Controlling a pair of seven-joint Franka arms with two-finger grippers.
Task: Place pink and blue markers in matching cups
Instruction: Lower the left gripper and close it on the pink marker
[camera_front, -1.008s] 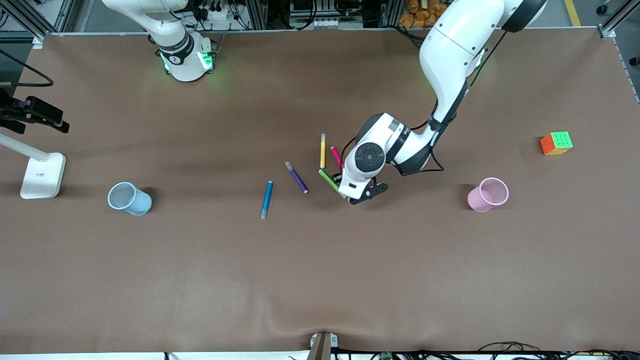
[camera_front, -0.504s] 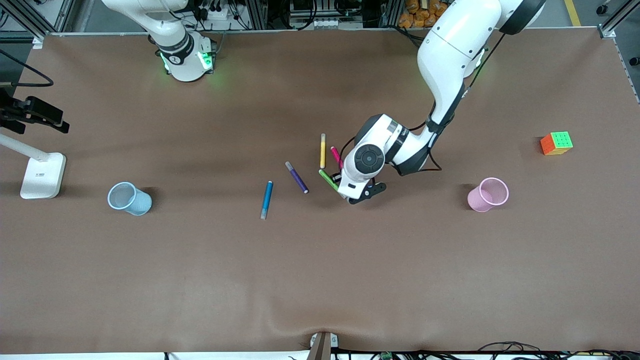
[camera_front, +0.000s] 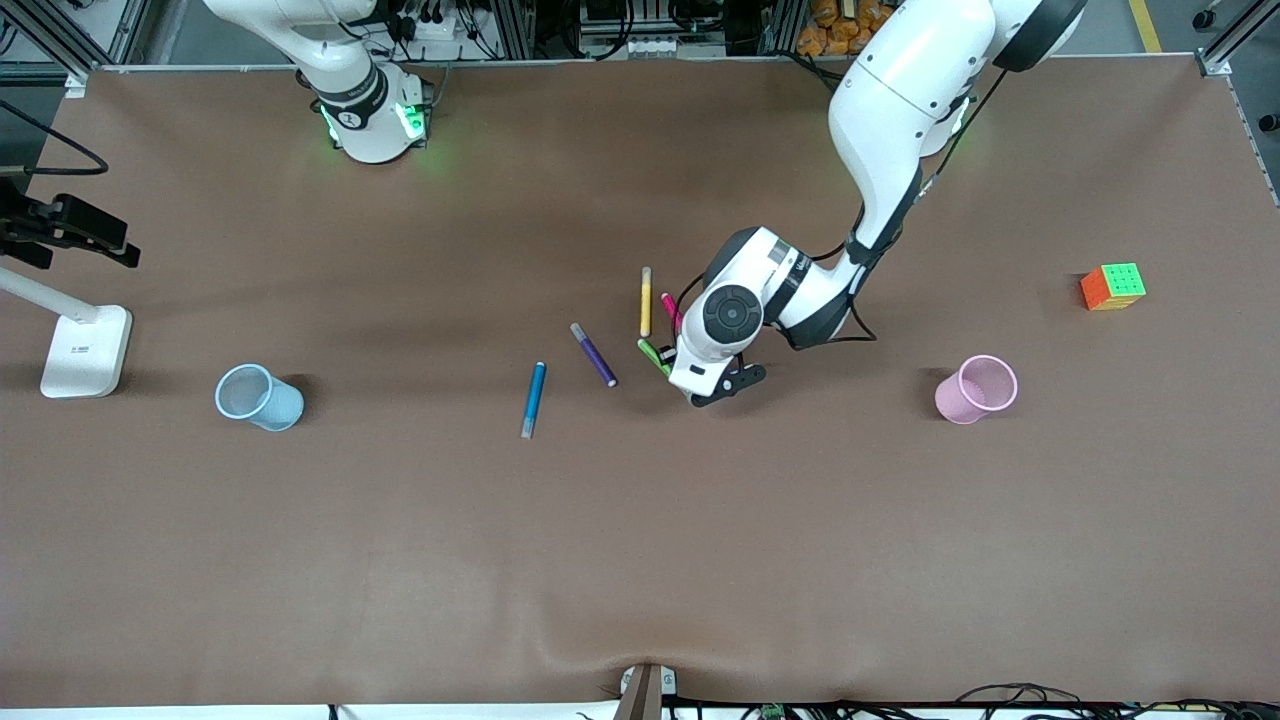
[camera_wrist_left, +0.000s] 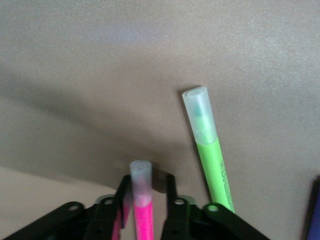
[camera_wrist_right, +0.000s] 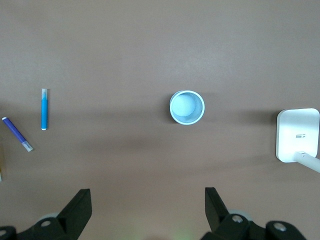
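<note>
The left gripper (camera_wrist_left: 143, 207) is down among the cluster of pens near the middle of the brown bench (camera_front: 640, 560), and the slim magenta-pink marker with a pale cap (camera_wrist_left: 142, 200) lies between its two black fingers (camera_wrist_left: 120, 200), one finger on each side of the barrel and the clear cap poking out past the tips. The fingers are drawn in narrow around the pen but are still closing and not yet shut on it. Just beside it, outside the fingers, lies the bright green pen with a translucent cap (camera_wrist_left: 210, 155). In the front view the pink marker (camera_front: 669, 308) shows only partly from under the left wrist, with the yellow pen (camera_front: 646, 301) beside it and the dark purple pen (camera_front: 593, 354) toward the right arm's end. The slim bright blue marker with a greyish end (camera_front: 533, 399) lies flat on the bench, nearer the front camera than the purple pen. The light blue translucent plastic cup (camera_front: 258, 397) stands toward the right arm's end, the pale pink translucent cup (camera_front: 977, 389) toward the left arm's end, near a multicoloured puzzle cube (camera_front: 1112, 286). The right gripper (camera_wrist_right: 145, 210) waits high over the bench with its fingers spread wide and empty, above the blue cup (camera_wrist_right: 187, 106) and a white lamp base (camera_wrist_right: 298, 135).
</note>
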